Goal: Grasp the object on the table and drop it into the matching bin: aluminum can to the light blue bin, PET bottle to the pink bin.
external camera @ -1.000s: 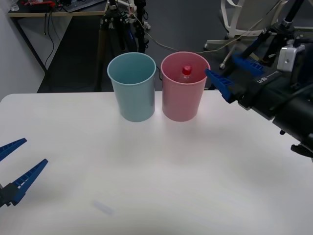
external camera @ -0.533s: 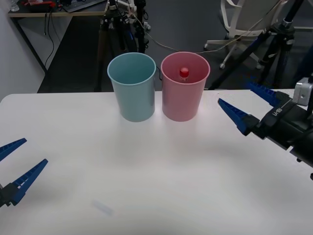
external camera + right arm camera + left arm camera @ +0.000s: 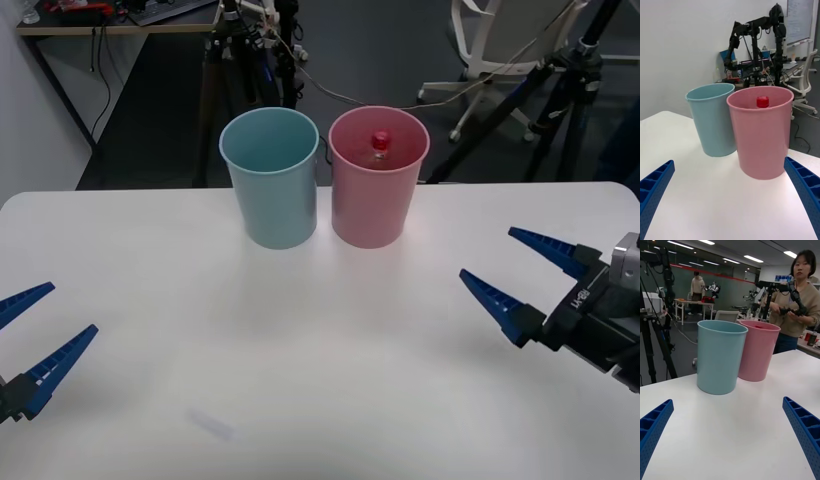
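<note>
Front view: PET bottle (image 3: 380,142) inside pink bin (image 3: 372,205), well apart from open right claw (image 3: 518,275).

One pink bin (image 3: 378,190), one light blue bin (image 3: 272,185), and seemingly one bottle (image 3: 380,142) inside.

2 bins side by side at far middle of table (image 3: 320,350), nearly touching. Light blue bin (image 3: 271,178) on left, pink bin (image 3: 378,180) on right. PET bottle (image 3: 380,143) upright in pink bin. Left gripper (image 3: 28,343) near-left, right gripper (image 3: 528,278) right, both well apart from bins.
</note>
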Motion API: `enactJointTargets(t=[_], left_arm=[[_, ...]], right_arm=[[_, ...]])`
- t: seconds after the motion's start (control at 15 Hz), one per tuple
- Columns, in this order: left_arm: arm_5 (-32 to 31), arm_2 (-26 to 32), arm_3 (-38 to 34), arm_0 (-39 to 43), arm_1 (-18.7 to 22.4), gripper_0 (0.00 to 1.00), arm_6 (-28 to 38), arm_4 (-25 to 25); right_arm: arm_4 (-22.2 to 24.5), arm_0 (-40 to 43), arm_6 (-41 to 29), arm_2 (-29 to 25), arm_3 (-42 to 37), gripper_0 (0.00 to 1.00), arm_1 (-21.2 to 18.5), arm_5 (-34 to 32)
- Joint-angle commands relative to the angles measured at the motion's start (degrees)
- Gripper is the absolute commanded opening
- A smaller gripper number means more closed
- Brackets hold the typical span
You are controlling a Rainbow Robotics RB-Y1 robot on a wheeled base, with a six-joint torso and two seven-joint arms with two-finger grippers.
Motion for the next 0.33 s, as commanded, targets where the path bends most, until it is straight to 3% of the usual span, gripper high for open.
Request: enactJointTargets(t=[0.07,0.33], left_arm=[[0.0,0.0,0.0,0.0,0.0,1.0,0.0,0.0],[0.0,0.0,0.0,0.0,0.0,1.0,0.0,0.0]], right_arm=[[2.4,1.39,-0.19,-2.24,0.93,1.0,2.38,-3.91],[2.31,1.48,-0.28,-2.33,0.93,1.0,2.56,-4.44]])
